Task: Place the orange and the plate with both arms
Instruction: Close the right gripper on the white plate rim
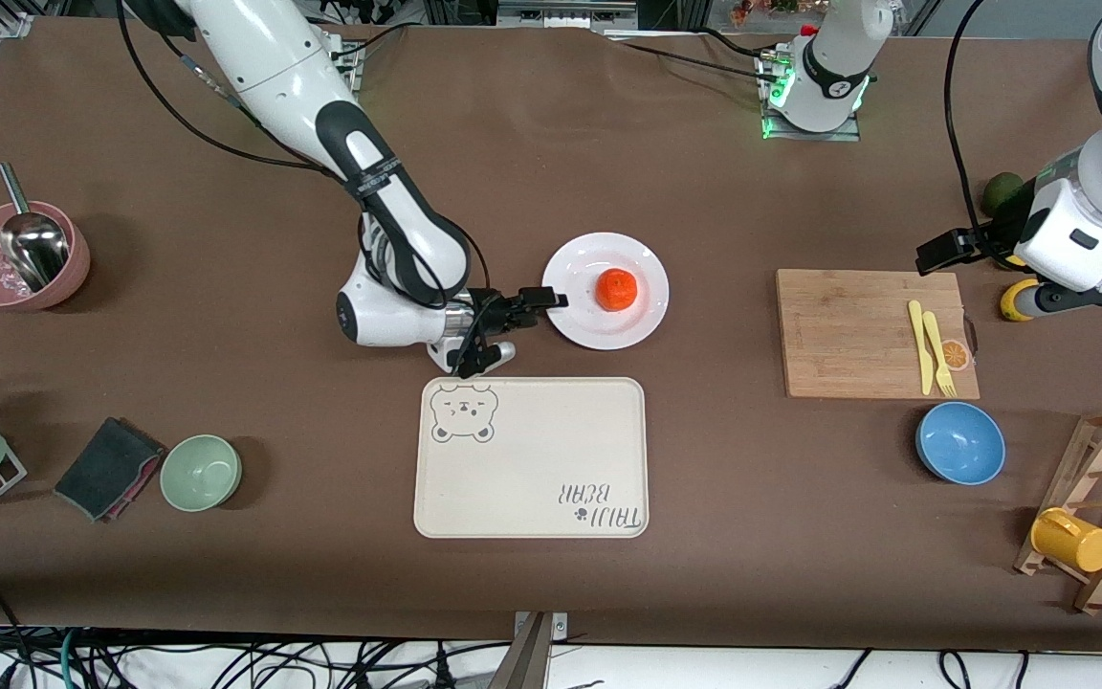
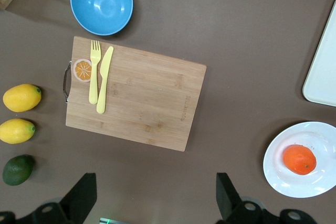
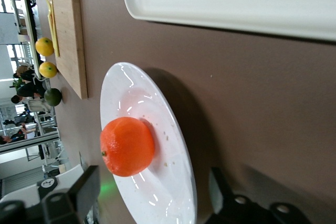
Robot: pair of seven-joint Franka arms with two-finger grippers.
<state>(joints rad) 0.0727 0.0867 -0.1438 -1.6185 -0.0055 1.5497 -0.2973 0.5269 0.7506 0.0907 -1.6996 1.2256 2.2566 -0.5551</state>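
Note:
The orange lies on the white plate in the middle of the table, just farther from the front camera than the bear-print tray. My right gripper is low at the plate's rim on the right arm's side. It is open, with one finger on each side of the rim. The right wrist view shows the plate, the orange and the gripper. My left gripper is open and empty, high over the table beside the cutting board. The left wrist view shows the gripper, the plate and the orange.
The board carries a yellow fork and knife. A blue bowl stands nearer the front camera than the board. Two lemons and an avocado lie beside the board. A green bowl, a pink bowl and a mug rack stand at the ends.

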